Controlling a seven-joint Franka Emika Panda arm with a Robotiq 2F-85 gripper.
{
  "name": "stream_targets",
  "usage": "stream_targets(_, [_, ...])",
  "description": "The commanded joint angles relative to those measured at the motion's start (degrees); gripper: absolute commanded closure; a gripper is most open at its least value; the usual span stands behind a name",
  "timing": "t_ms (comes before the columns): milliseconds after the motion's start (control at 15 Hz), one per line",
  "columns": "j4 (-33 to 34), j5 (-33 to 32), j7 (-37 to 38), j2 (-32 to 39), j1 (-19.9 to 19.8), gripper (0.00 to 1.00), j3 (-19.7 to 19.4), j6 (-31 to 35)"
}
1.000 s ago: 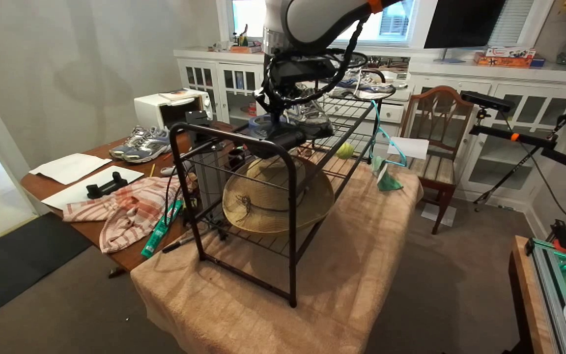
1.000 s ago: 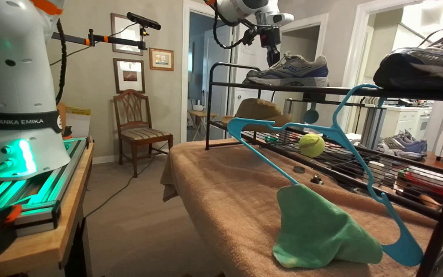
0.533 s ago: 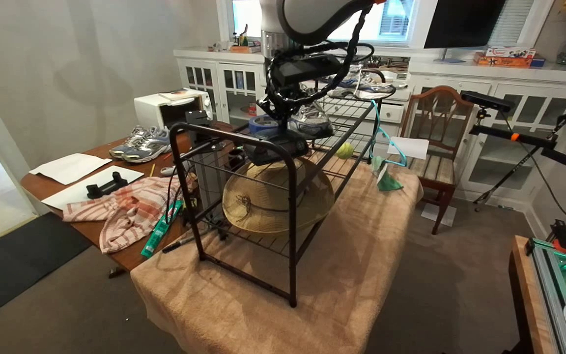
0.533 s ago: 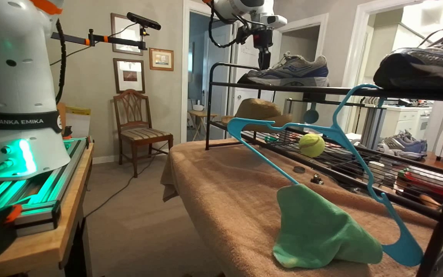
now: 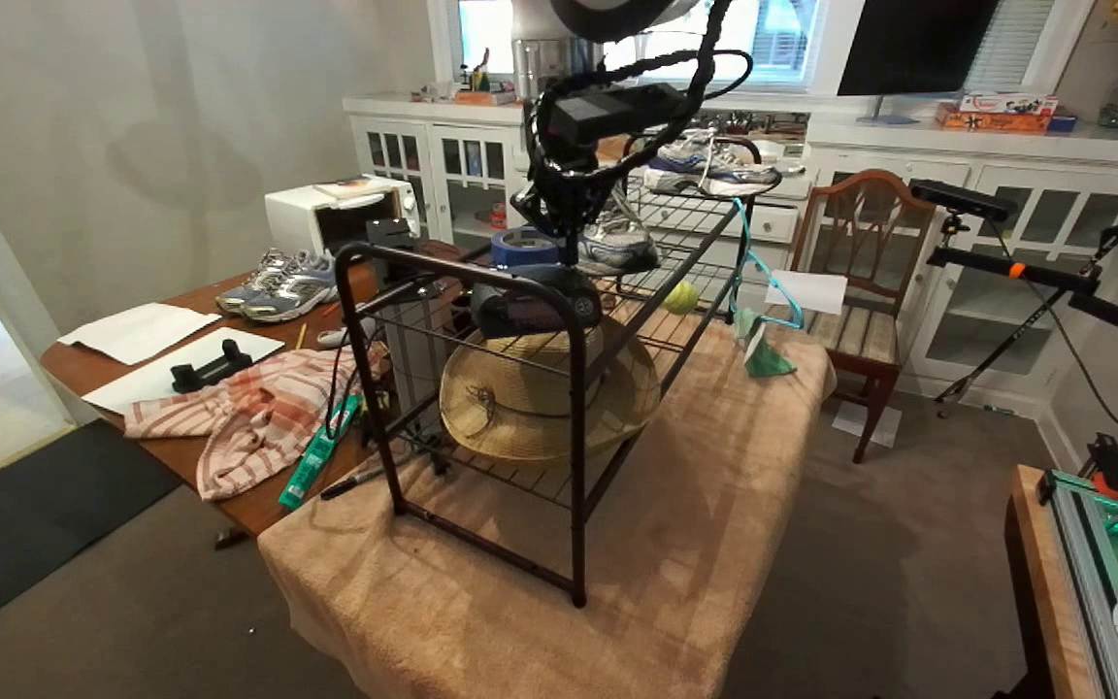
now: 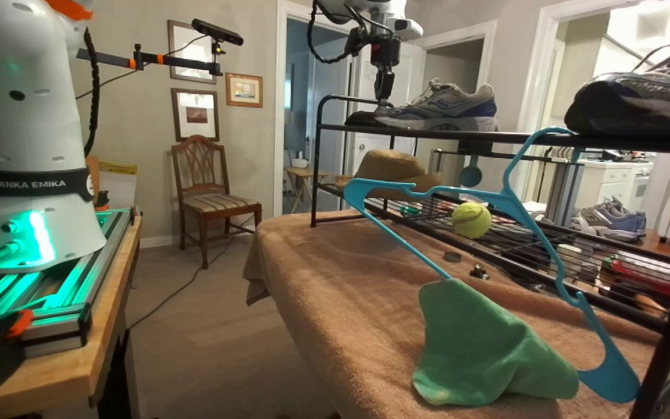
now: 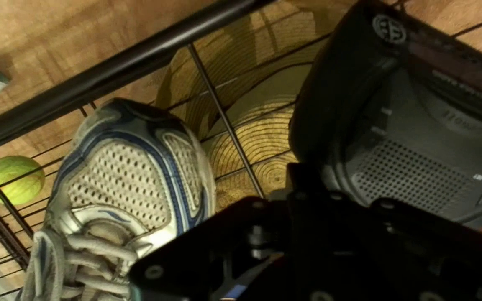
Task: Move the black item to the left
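The black item [image 5: 530,303] is a dark rounded device with a dotted speaker panel. It lies on the top shelf of the black wire rack [image 5: 578,456], near its end bar. It fills the right of the wrist view [image 7: 412,125]; an exterior view shows it low beside a shoe [image 6: 364,119]. My gripper [image 5: 571,252] points down beside it; it also shows in an exterior view [image 6: 382,100]. In the wrist view my fingertips [image 7: 301,173] are together, at the item's edge and apparently touching it. Nothing shows between them.
A grey and blue shoe [image 7: 119,175] sits close to my gripper on the shelf. A blue tape roll [image 5: 525,245] lies behind the item. A straw hat [image 5: 510,408] and a tennis ball [image 5: 681,297] are lower down. A blue hanger [image 6: 503,195] hangs on the rack.
My gripper and the black item have moved together along the shelf toward the rack's end bar, away from the shoe. The tape roll shows more fully now.
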Motion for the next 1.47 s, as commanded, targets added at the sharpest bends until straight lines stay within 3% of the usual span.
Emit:
stream_targets(0, [1.03, 4.12, -3.63, 0.14, -0.92, 1.00, 0.95, -3.17])
stream_targets(733, [1.27, 12.09, -12.71, 0.51, -2.05, 1.00, 2.85, -2.76])
stream_targets(1400, [1.60, 18.53, -15.82, 0.62, -3.26, 1.00, 3.96, -3.15])
